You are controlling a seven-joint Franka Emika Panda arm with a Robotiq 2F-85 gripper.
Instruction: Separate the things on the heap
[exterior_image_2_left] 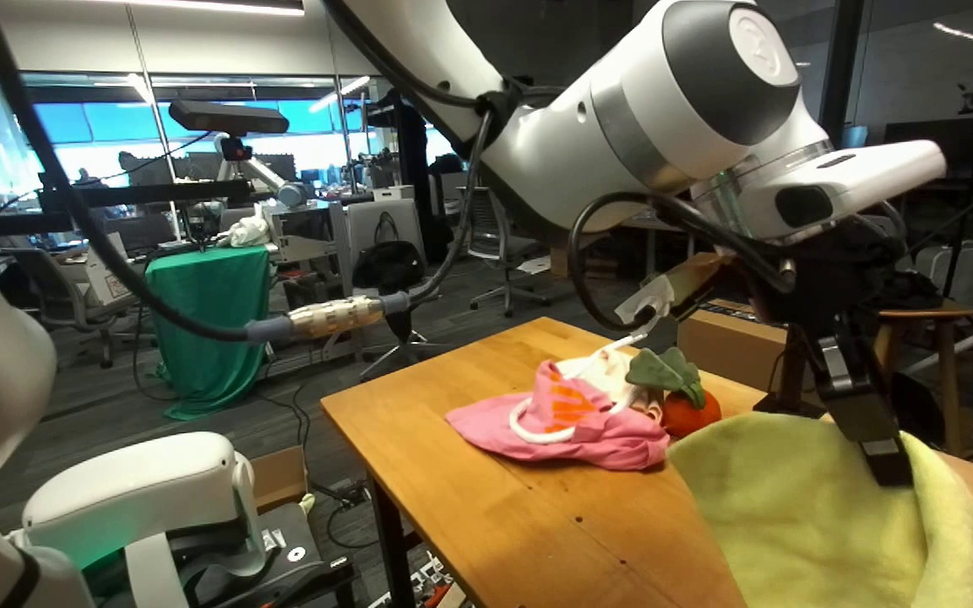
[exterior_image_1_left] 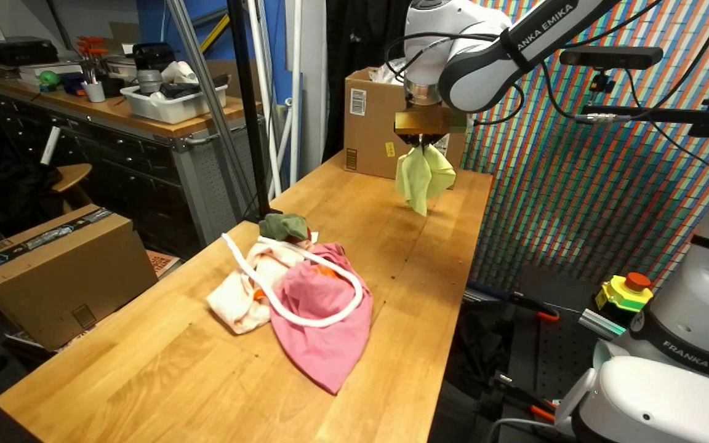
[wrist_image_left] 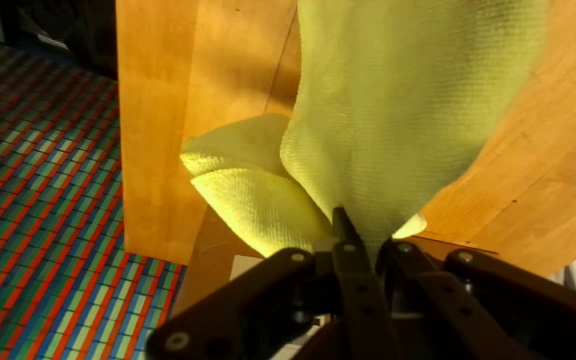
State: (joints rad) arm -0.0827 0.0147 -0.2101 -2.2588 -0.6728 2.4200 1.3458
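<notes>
My gripper [exterior_image_1_left: 423,144] is shut on the yellow-green cloth [exterior_image_1_left: 421,177] over the table's far end, apart from the heap. The cloth hangs down from the fingers; I cannot tell whether its lower tip touches the table. In the wrist view the cloth [wrist_image_left: 408,110] is bunched between the fingers [wrist_image_left: 363,235]. The heap lies nearer the middle: a pink cloth [exterior_image_1_left: 324,347], a cream cloth [exterior_image_1_left: 237,301] beside it, and a white cord [exterior_image_1_left: 314,322] looped over both. The red ball [exterior_image_2_left: 693,414] with green leaves [exterior_image_1_left: 284,226] sits at the heap's edge, mostly hidden in an exterior view.
A brown cardboard box [exterior_image_1_left: 374,123] stands at the table's far end, right behind the gripper. A dark upright post [exterior_image_1_left: 250,111] stands at the table's side by the heap. Another cardboard box [exterior_image_1_left: 71,277] is beside the table [exterior_image_1_left: 164,369], lower down.
</notes>
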